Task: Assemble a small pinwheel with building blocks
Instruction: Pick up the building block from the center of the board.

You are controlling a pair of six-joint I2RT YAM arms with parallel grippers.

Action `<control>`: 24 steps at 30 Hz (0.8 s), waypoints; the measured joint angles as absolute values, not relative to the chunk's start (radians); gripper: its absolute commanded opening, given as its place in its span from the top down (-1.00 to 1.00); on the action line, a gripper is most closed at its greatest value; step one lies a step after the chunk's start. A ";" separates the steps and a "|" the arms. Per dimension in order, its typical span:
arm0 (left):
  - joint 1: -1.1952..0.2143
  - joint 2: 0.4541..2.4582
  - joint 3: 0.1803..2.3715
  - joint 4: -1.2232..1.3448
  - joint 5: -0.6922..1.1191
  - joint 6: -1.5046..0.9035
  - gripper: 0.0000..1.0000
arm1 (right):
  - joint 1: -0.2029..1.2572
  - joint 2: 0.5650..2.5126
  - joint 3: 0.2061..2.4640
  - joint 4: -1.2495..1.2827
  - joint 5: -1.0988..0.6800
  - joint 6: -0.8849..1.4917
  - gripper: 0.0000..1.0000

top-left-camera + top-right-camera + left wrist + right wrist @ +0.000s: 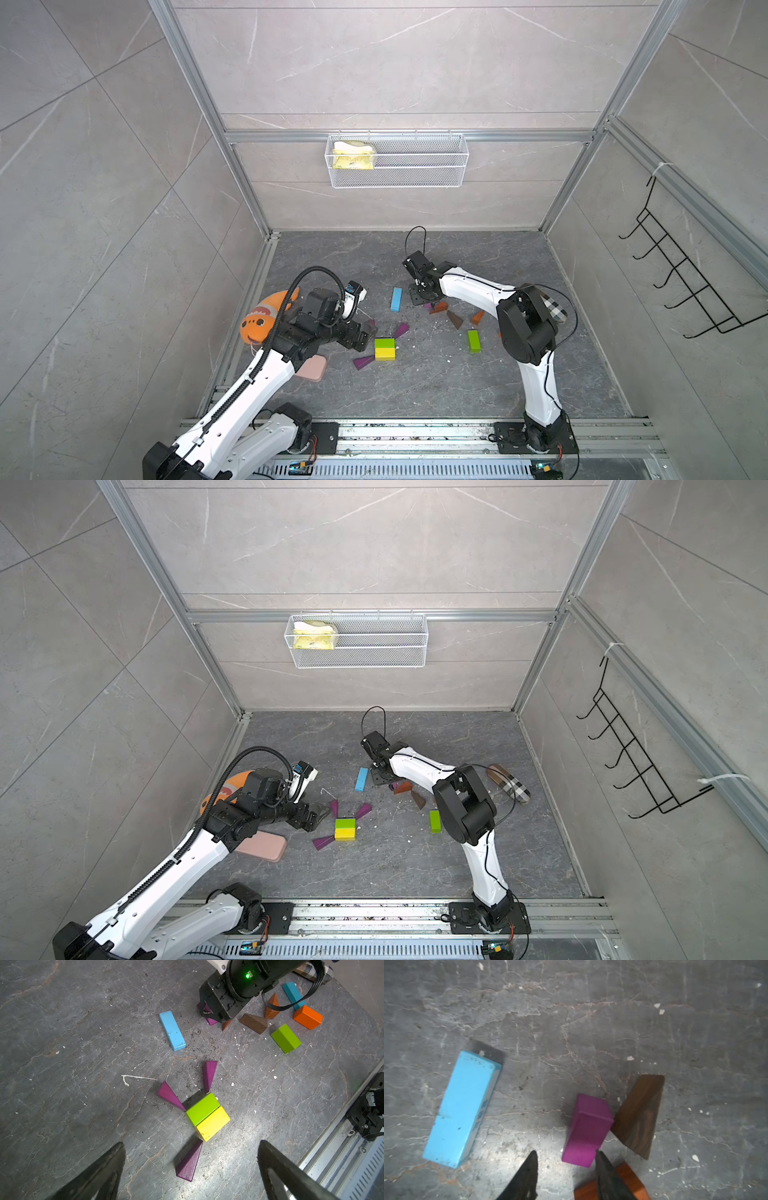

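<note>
Grey stone table (415,386), pinwheel half built.
Right end effector (565,1155), part open, brackets a purple wedge (587,1128) near the blue bar (396,299), just below centre in a top view; an off-centre close could topple it. Left end effector (191,1144) gapes empty.

A green block (202,1108) beside a yellow block (213,1123), with purple wedges (209,1073) around them. A light blue bar (396,299) lies at twelve o'clock. There is an orange fish (257,323), a plaid pouch (515,789) and a grey veined floor (415,386).
</note>
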State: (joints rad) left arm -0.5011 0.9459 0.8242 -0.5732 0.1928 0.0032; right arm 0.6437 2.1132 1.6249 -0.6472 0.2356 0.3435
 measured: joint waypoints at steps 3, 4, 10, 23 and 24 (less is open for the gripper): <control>-0.501 0.946 0.824 -0.573 0.193 0.004 -1.00 | 0.637 2.114 1.625 -0.648 0.247 0.350 0.06; -0.501 0.946 0.824 -0.573 0.193 0.004 -1.00 | 0.635 2.115 1.625 -0.648 0.249 0.352 0.05; -0.501 0.947 0.824 -0.573 0.193 0.004 -1.00 | 0.618 2.136 1.625 -0.647 0.252 0.353 0.03; -0.501 0.954 0.824 -0.570 0.192 0.008 -0.99 | 0.611 2.184 1.628 -0.609 0.231 0.376 0.71; -0.501 0.954 0.824 -0.569 0.192 0.008 -1.00 | 0.611 2.184 1.628 -0.603 0.227 0.376 0.74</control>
State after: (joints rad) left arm -0.5011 0.9543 0.8242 -0.5690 0.1925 0.0078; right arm 0.6106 2.1841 1.6279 -0.6025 0.2272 0.3763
